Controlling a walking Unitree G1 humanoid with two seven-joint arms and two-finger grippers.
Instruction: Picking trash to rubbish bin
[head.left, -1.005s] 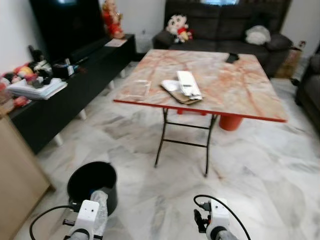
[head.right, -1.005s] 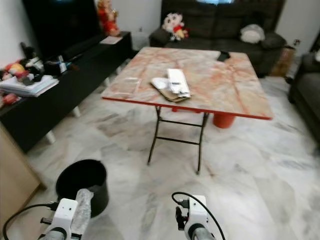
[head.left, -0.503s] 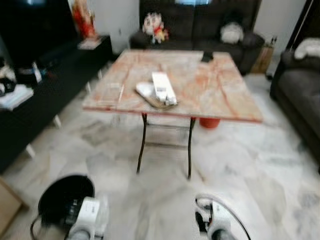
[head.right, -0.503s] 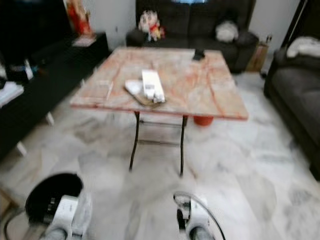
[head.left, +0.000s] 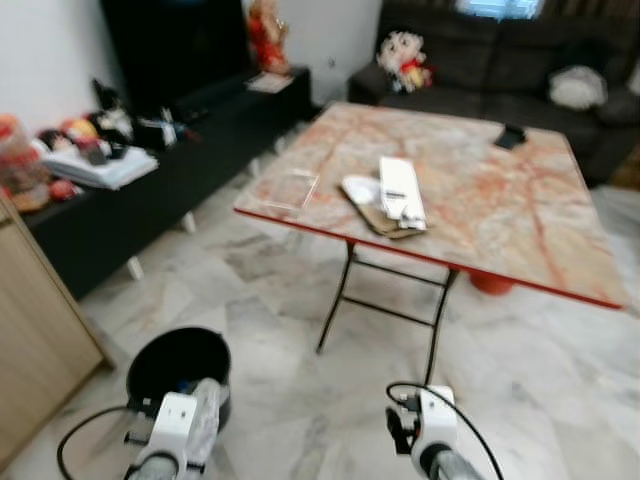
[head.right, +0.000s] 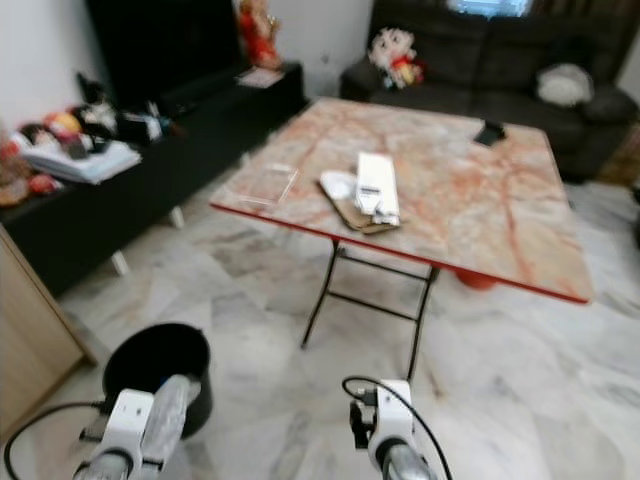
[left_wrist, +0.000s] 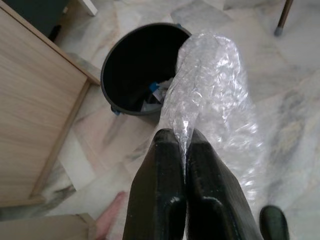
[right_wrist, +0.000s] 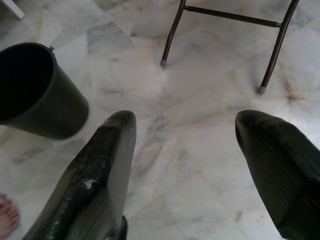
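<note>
- Marble floor (head.left: 560, 400) — black bin (left_wrist: 137, 70) stands beside left gripper (left_wrist: 182, 145).
- Left gripper pinched tight on bubble wrap (left_wrist: 215, 100); right gripper (right_wrist: 185, 145) spread wide, empty.
- Risk: light wrap drifts past the rim on release.

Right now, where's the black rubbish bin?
The black rubbish bin stands on the marble floor at the robot's front left, just ahead of the left hand, which grips bubble wrap.

Marble floor (head.left: 250, 290) — folding table (head.left: 470, 190), dark sofa (head.left: 500, 60), black cabinet (head.left: 170, 180).
</note>
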